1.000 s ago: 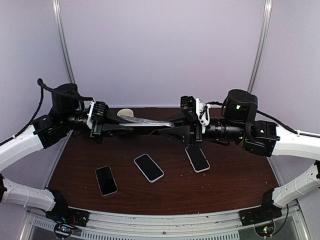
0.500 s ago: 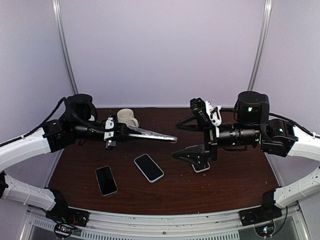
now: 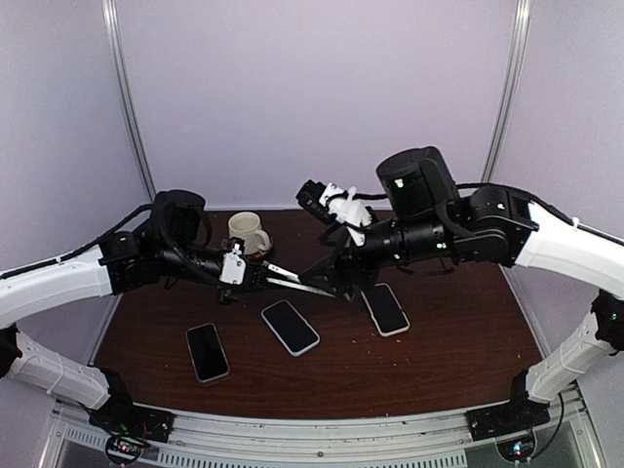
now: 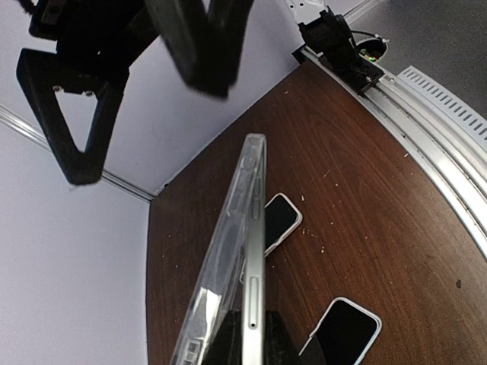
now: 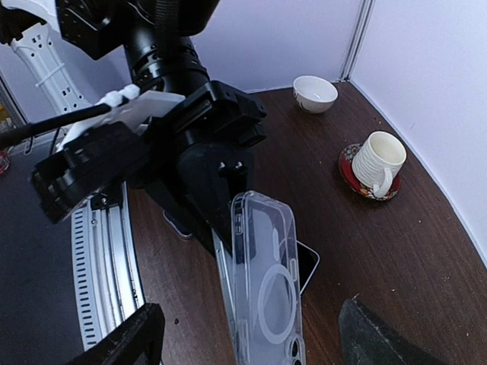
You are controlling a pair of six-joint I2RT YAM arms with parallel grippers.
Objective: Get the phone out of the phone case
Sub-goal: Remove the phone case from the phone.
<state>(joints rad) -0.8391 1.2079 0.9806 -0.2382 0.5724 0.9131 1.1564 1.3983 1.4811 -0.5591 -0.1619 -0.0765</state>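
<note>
My left gripper (image 3: pixel 255 276) is shut on a silver-edged phone (image 3: pixel 292 283) and holds it above the table, pointing right. In the left wrist view the phone (image 4: pixel 255 251) shows edge-on between my fingers (image 4: pixel 275 341). A clear case (image 4: pixel 217 289) stays on at the phone's far end and stands away from it near my fingers. My right gripper (image 3: pixel 333 278) is open at the phone's free end. In the right wrist view its fingers (image 5: pixel 125 342) stand wide on either side of the clear case (image 5: pixel 270 296), not touching it.
Three other phones lie face up on the brown table: front left (image 3: pixel 207 351), middle (image 3: pixel 290 327) and right (image 3: pixel 385 309). A cream mug (image 3: pixel 247 232) on a saucer stands at the back. A small white bowl (image 5: pixel 316 93) shows in the right wrist view.
My right gripper pulled away from the phone to the right, then swung back left to its free end, open. My left arm came down and tilted the phone's tip downward.
</note>
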